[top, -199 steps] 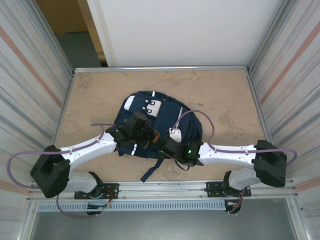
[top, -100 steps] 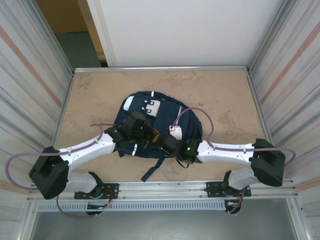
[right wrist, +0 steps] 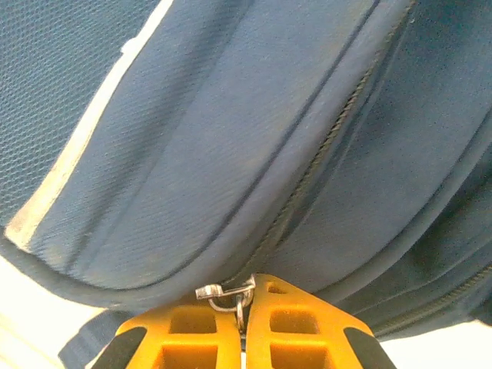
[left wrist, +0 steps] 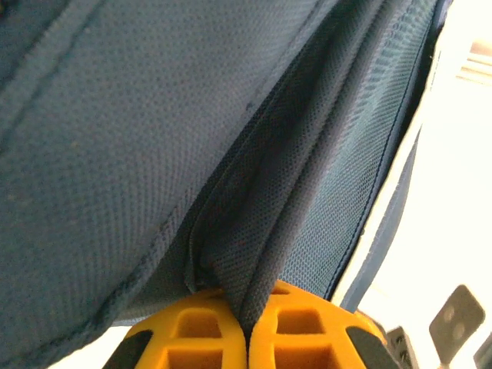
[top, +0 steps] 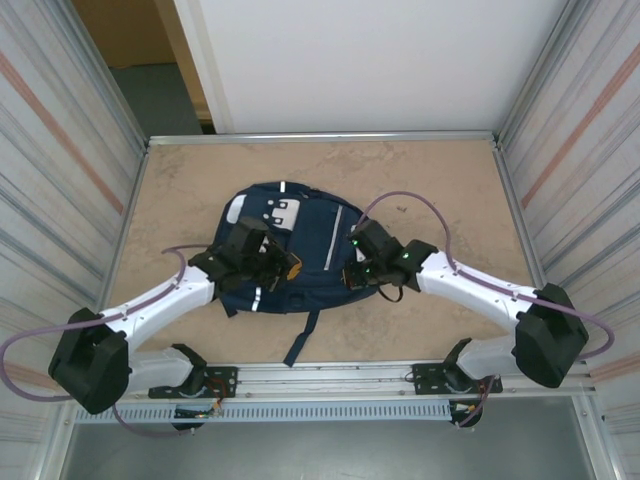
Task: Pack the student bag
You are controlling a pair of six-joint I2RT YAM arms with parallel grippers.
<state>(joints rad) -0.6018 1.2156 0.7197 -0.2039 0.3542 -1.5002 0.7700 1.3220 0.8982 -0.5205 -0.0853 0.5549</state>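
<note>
Two arms reach in from the near edge of the table (top: 450,190), one on each side of the student bag (top: 308,250). The bag lies flat near the middle of the surface, a little toward the left edge. The left gripper (top: 282,266) reaches over the bag's left part to near its middle and the right gripper (top: 357,274) at its right. This split probably lets one arm brace the bag while the other works the zip.

The overhead view gives the layout but hides what each jaw holds; the wrist views supply it. On the left wrist camera, the left gripper (left wrist: 247,311) is clamped shut on a fold of navy mesh fabric (left wrist: 269,231), anchoring the bag. On the right wrist camera, the right gripper (right wrist: 244,306) pinches a small metal zipper pull (right wrist: 227,293) at the end of a curved zipper track (right wrist: 327,150). Whether that track is open further along cannot be told from this close.
</note>
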